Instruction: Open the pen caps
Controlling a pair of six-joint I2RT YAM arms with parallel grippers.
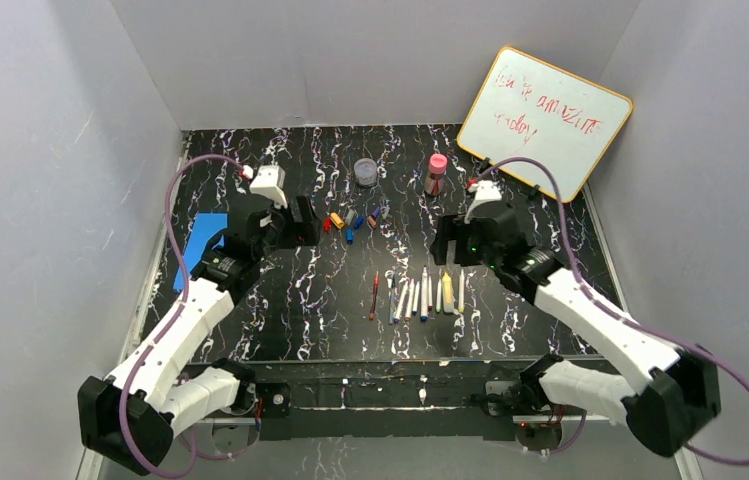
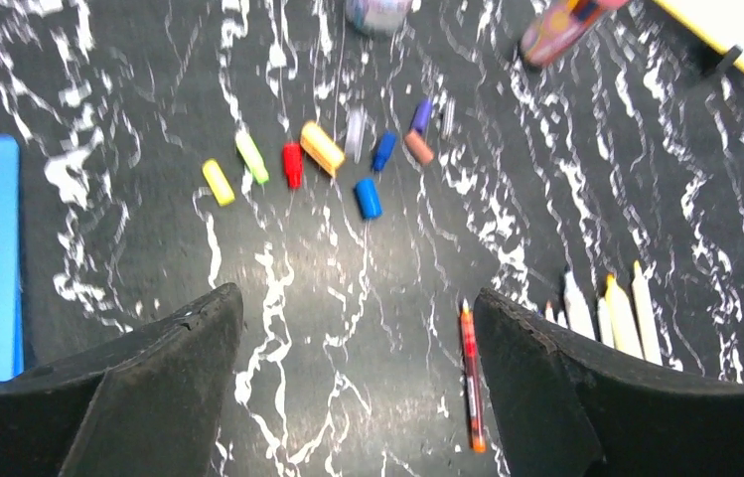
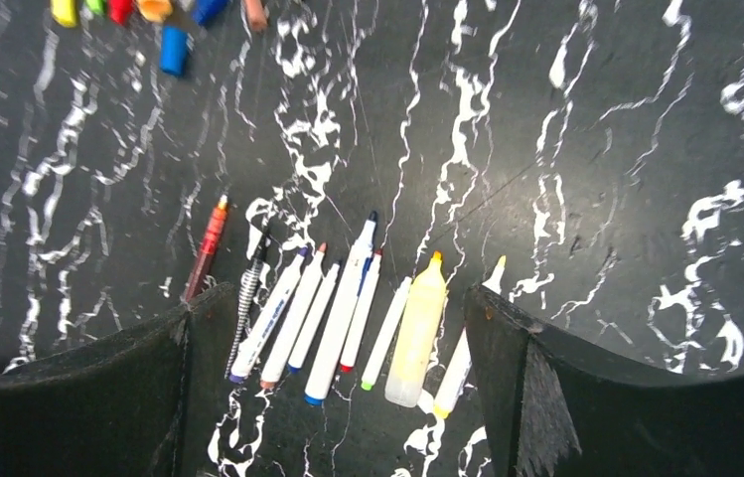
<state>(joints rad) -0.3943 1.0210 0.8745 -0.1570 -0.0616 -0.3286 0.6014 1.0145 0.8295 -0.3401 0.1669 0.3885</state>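
Black marbled bench [image 1: 330,310]: white-veined, carrying everything below.
Pens [image 1: 420,295]: one loose row near the middle front, side by side, tips pointing to the far side; the tips look bare in the right wrist view [image 3: 338,308].
Red pen [image 1: 374,295]: thin and dark, at the left end of the row and a little apart from it; also seen by the left wrist [image 2: 471,373].
Yellow highlighter [image 3: 417,333]: fatter than the white barrels, toward the right end of the row.
Right hand [image 1: 447,243]: released, fingers spread wide with nothing gripped; it hangs near the far tips of the pens, and its camera looks down on the row between the two fingers [image 3: 340,298].
Left hand [image 1: 302,222]: released, fingers far apart [image 2: 356,303], bare bench between them; just left of the caps.
Blue sheet [image 1: 200,245]: flat on the bench by the left wall.
Pen caps [image 1: 350,222]: loose cluster beyond the pens and well apart from them, lying on their sides.
Cap colours, left to right: yellow [image 2: 218,182], green [image 2: 252,157], red [image 2: 292,164], orange [image 2: 322,148], pale grey, two blue, one purple, one pinkish.
Clear jar [image 1: 366,172]: beyond the caps.
Pink-capped bottle [image 1: 436,172]: upright, right of the jar.
Whiteboard [image 1: 545,120]: leaning at the far right corner, red writing on it.
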